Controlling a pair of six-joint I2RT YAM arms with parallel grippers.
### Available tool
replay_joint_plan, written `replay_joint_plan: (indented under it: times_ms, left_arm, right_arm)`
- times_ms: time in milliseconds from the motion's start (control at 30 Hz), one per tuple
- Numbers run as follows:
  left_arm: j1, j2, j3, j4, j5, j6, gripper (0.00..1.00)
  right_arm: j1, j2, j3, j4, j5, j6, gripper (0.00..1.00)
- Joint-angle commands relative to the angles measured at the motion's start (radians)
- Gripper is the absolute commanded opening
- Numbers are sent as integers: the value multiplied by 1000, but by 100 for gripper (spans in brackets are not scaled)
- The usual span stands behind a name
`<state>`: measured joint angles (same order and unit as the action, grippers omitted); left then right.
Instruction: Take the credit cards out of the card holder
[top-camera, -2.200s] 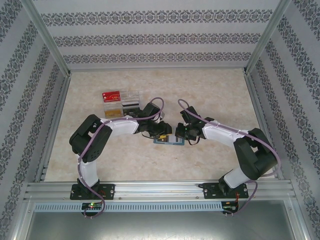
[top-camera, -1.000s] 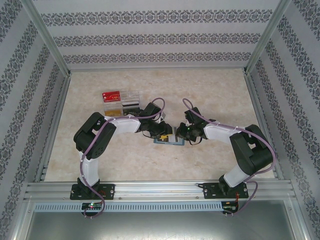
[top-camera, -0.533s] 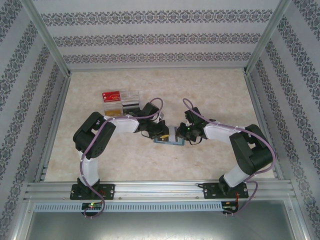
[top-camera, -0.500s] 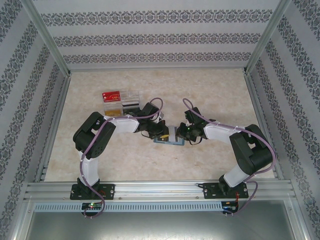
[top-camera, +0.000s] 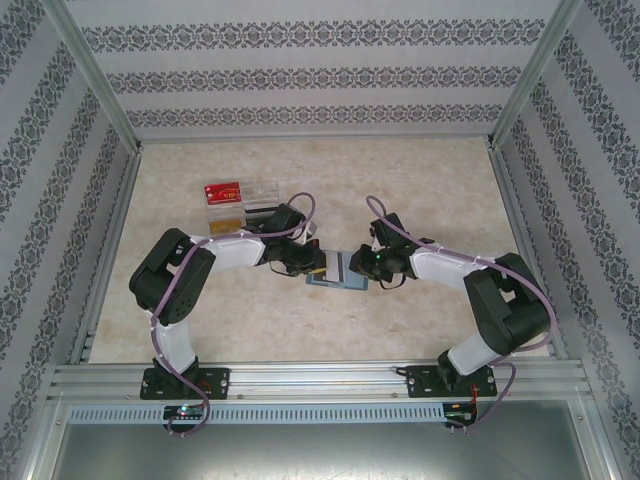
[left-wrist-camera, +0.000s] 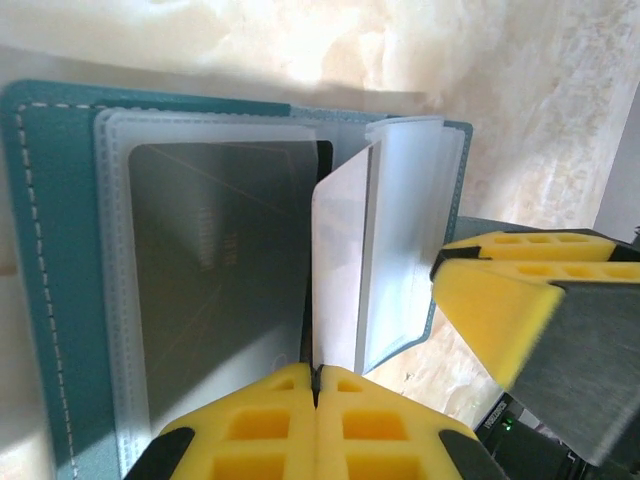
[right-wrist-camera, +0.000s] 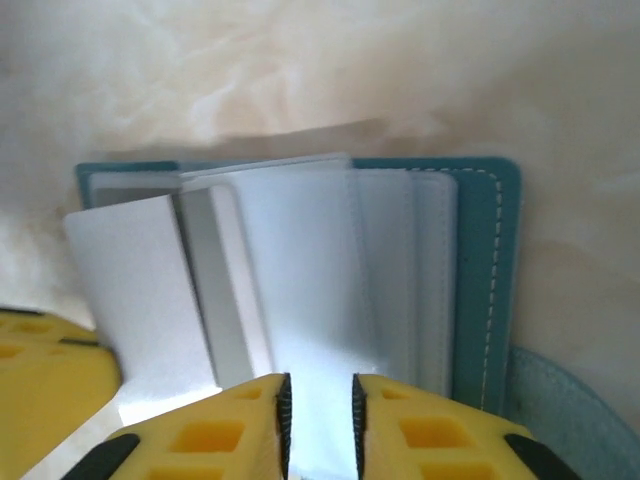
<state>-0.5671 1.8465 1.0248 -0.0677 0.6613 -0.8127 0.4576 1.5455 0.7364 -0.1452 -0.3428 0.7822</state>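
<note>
Holder (top-camera: 338, 275) lies open at the table's (top-camera: 420, 190) middle. Left claw (left-wrist-camera: 315, 385) pinches one floppy sleeve (left-wrist-camera: 340, 260); right claw (right-wrist-camera: 318, 400) opens over the other leaves (right-wrist-camera: 310, 260). Card (left-wrist-camera: 215, 270) looks stiff, slick, light: I'd grip its edge.

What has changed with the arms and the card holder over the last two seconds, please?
The left gripper has drawn back leftward, its elbow swinging outward, shut on a pale leaf of the card holder. The right gripper stayed at the holder's right side, opening over a clear sleeve. The holder and the tray with the red card did not visibly move.
</note>
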Motion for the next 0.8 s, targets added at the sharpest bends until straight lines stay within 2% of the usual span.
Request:
replay_joint_plan:
  times_ms: [0,233,367,433,567,633,767]
  left_arm:
    - [11,-20,-9,-47,3,48,0]
    - [12,-6,-6,-27,20,29,0]
    - [11,0,-9,-1,38,9,3]
    - [12,3,-12,16,48,-2,7]
    - [12,13,-26,90,72,-49,26]
    - [12,26,-20,127,92,-72,32]
    - [12,50,2,136,94,-88,33]
  right_arm:
    - [0,-30,38,-5,-67,-50,28]
    - [22,57,81,0,-91,-34,27]
    - [23,112,91,2,-97,-26,24]
    - [23,131,93,8,-108,-21,23]
    - [24,152,90,25,-131,-14,21]
    - [25,156,88,31,-133,-12,20]
    - [26,156,83,34,-130,-9,20]
